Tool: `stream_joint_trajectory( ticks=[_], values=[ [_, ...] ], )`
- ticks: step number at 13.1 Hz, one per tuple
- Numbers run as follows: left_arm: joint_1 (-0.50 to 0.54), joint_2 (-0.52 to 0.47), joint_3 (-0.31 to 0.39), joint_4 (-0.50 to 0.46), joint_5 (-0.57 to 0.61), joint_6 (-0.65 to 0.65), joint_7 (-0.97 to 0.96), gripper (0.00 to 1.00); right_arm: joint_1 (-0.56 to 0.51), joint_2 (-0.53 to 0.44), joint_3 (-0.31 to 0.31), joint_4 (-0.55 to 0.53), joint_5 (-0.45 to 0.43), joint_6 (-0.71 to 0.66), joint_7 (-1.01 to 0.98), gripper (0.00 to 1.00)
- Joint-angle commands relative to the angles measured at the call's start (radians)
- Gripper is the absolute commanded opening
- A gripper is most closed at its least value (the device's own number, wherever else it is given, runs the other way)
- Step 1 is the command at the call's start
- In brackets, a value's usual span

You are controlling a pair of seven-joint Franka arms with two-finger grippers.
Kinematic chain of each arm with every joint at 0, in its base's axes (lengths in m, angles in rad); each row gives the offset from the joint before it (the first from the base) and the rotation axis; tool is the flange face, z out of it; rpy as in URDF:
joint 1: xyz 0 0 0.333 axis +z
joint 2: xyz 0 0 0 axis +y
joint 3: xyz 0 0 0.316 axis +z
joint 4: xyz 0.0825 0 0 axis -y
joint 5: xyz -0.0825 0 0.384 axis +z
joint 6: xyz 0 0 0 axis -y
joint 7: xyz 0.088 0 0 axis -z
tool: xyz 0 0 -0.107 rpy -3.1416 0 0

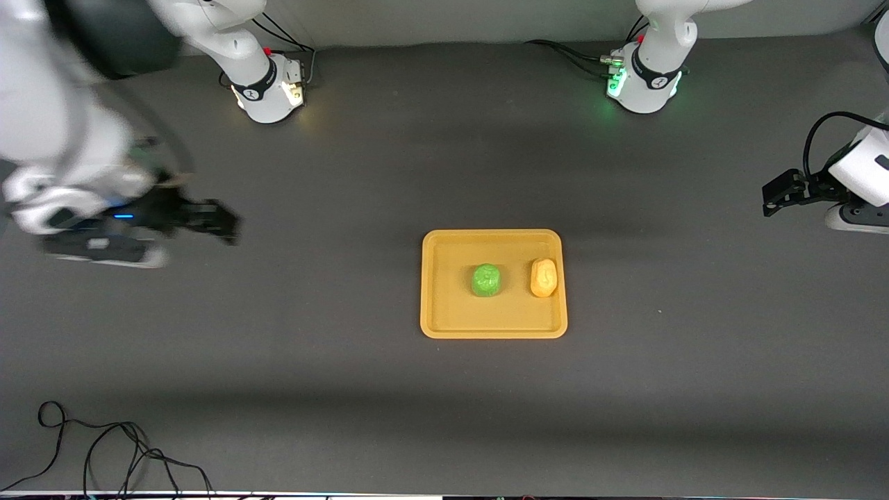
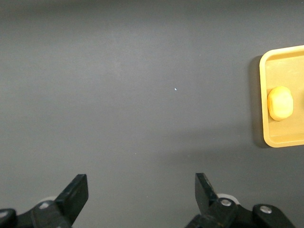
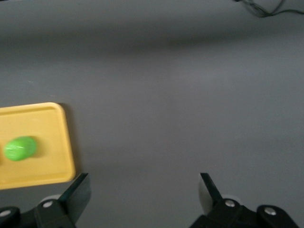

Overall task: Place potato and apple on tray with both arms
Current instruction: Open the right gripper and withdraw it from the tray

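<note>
The yellow-orange tray (image 1: 444, 312) lies in the middle of the table. The green apple (image 1: 487, 280) sits on it, and the yellow-tan potato (image 1: 543, 277) sits beside it, toward the left arm's end. My left gripper (image 1: 772, 196) is open and empty over bare table at the left arm's end, apart from the tray. My right gripper (image 1: 226, 223) is open and empty over bare table at the right arm's end. The left wrist view shows the potato (image 2: 280, 103) on the tray (image 2: 266, 76). The right wrist view shows the apple (image 3: 20, 148) on the tray (image 3: 61, 142).
A black cable (image 1: 104, 451) lies coiled on the table near the front camera at the right arm's end. The two arm bases (image 1: 274, 87) (image 1: 642, 83) stand along the edge farthest from the front camera.
</note>
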State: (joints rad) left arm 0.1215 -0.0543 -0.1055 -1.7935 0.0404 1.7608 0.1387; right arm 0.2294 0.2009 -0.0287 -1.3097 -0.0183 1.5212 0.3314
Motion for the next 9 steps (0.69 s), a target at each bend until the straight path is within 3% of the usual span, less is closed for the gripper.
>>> stream_joint_trajectory(
  ticks=[1, 4, 9],
  values=[
    [0.003, -0.006, 0.001, 0.01, -0.007, -0.024, 0.019, 1.0, -0.152, -0.147, 0.038, -0.224, 0.023, 0.101, -0.176, 1.0],
    [0.001, -0.006, 0.001, 0.008, -0.007, -0.024, 0.018, 1.0, -0.252, -0.192, 0.046, -0.319, 0.026, 0.143, -0.276, 1.0],
    [0.0, -0.002, 0.0, 0.006, -0.007, -0.023, 0.016, 1.0, -0.285, -0.195, 0.032, -0.313, 0.026, 0.131, -0.356, 1.0]
  ],
)
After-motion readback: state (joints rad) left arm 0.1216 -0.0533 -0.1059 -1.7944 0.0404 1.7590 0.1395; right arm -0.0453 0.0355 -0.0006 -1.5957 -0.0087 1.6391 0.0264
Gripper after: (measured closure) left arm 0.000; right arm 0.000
